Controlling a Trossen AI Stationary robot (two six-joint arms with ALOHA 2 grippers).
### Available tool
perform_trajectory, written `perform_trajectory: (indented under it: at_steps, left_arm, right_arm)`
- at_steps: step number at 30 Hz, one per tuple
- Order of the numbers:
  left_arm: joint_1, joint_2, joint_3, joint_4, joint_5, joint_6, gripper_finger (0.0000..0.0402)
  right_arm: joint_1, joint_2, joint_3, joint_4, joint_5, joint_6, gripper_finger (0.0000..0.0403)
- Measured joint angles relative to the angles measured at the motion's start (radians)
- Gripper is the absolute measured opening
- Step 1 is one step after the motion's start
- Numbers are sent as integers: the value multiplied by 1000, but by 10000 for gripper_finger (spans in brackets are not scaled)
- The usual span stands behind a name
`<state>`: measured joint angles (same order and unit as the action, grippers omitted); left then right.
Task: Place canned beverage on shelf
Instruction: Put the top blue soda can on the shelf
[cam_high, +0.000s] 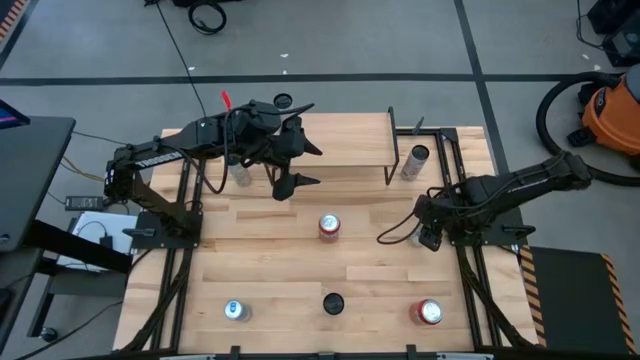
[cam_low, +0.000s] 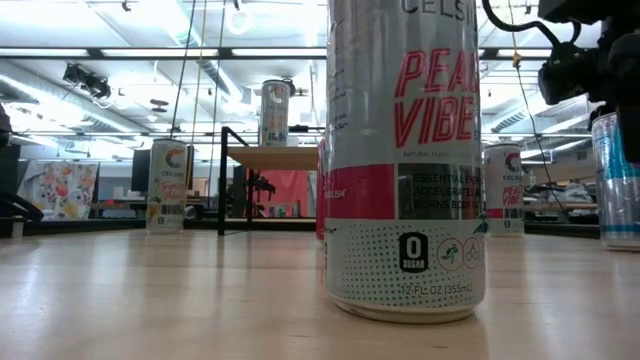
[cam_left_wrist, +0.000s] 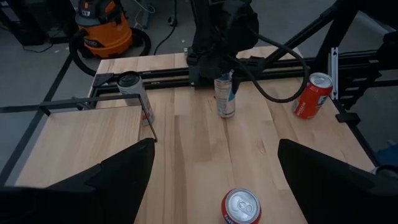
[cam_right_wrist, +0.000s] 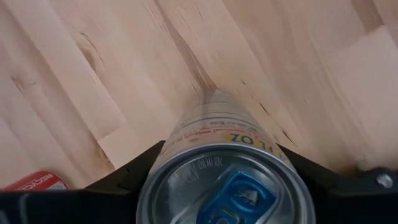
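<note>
The shelf stands at the table's far middle. In the low view one can stands on the shelf's top board. My left gripper is open and empty above the shelf's near left part; its fingers spread wide in the left wrist view. My right gripper is at the table's right, shut on a silver can with a blue tab. That can also shows in the left wrist view and at the low view's right edge. My right gripper pinches the silver can between its two fingers, one on each opposite side of the can's upper wall. The fingers come from above, pointing down. The can is upright, and its base appears to rest on the table.
A red can stands mid-table. More cans stand left of the shelf, right of it, near left and near right. A black-topped can sits near the front edge and fills the low view.
</note>
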<state>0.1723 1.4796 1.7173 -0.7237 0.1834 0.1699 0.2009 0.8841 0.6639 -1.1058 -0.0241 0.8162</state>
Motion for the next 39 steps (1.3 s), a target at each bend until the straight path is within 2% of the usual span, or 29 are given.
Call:
perform_trajectory:
  at_steps: [8,14,29,39]
  left_arm:
    - [0,0,0,-6,0,0,353]
    - [0,0,0,-8,0,0,353]
    - [0,0,0,-72,0,0,353]
    - [0,0,0,-128,0,41,353]
  right_arm:
    - [-13,82,226,-79,77,-81,243]
    - [-71,188,410,-148,93,-182,243]
    - [-295,459,853,-305,91,-449,243]
    - [-470,656,1099,-311,80,-663,243]
